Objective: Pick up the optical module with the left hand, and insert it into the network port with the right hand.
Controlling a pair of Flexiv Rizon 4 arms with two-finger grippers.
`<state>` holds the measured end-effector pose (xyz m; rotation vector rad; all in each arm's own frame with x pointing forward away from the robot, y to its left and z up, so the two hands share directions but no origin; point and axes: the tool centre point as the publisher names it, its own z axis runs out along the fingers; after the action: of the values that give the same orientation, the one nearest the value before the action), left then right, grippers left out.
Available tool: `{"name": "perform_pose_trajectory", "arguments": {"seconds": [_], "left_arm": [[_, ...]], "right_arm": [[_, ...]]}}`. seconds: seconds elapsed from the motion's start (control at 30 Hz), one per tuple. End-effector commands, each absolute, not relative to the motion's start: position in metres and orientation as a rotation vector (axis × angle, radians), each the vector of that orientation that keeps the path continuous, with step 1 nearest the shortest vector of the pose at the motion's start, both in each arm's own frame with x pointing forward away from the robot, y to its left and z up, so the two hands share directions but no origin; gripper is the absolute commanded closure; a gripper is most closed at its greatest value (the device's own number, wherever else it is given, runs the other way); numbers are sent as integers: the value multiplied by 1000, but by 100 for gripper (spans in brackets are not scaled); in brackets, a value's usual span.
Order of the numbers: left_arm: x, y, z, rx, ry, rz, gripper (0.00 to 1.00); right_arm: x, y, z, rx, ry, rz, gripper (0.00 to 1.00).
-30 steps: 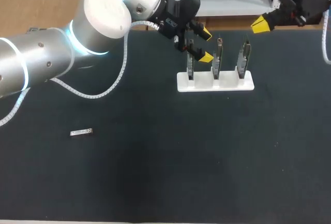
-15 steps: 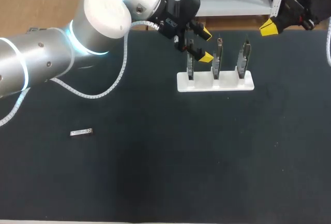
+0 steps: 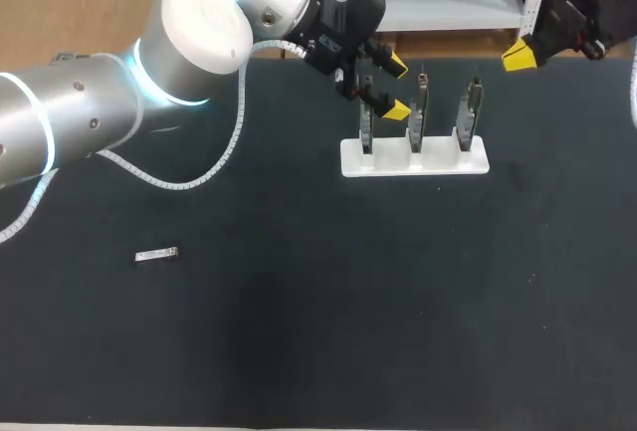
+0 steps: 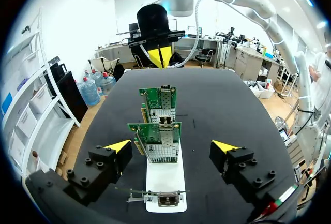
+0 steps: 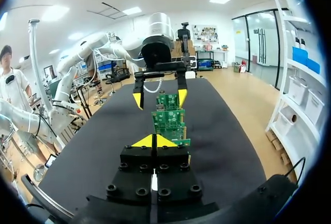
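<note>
My left jaws stand wide open, their yellow fingertips [image 4: 118,145] well apart, hanging over the left end of the white holder [image 3: 438,163]. The leftmost network card [image 3: 366,137] shows edge-on beneath the gap between them, and I cannot tell whether either tip touches it. To its right in the holder stand the middle card [image 3: 417,117] and the rightmost card [image 3: 467,114], both upright. My right jaws are closed, the yellow tips [image 5: 146,142] pressed together with nothing between them. They sit at the far right edge of the tabletop [image 3: 348,312], facing along the row of cards. The optical module [image 3: 157,254] lies flat on the tabletop at the near left, well apart from the holder and from both jaws.
</note>
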<state>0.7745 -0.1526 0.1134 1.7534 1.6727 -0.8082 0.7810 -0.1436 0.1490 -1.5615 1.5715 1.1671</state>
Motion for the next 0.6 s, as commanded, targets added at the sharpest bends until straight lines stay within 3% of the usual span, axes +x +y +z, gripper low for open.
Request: {"name": "perform_pose_trajectory", "arguments": {"seconds": [0.03,0.23,0.27,0.3,0.33,0.6], "left_arm": [[777,-154,114,1760,1675,-810,0],[777,-154,114,1760,1675,-810,0],[777,-154,114,1760,1675,-810,0],[777,-154,114,1760,1675,-810,0],[777,-154,114,1760,1675,-810,0],[777,-154,114,1760,1675,-810,0]], "right_arm": [[779,-144,147,-1546,1572,1161,100],[781,-144,146,-1508,1588,1135,100],[782,-143,146,-1522,1596,1132,96],[782,-143,146,-1522,1596,1132,42],[782,-143,146,-1522,1596,1132,0],[782,-143,146,-1522,1596,1132,0]]}}
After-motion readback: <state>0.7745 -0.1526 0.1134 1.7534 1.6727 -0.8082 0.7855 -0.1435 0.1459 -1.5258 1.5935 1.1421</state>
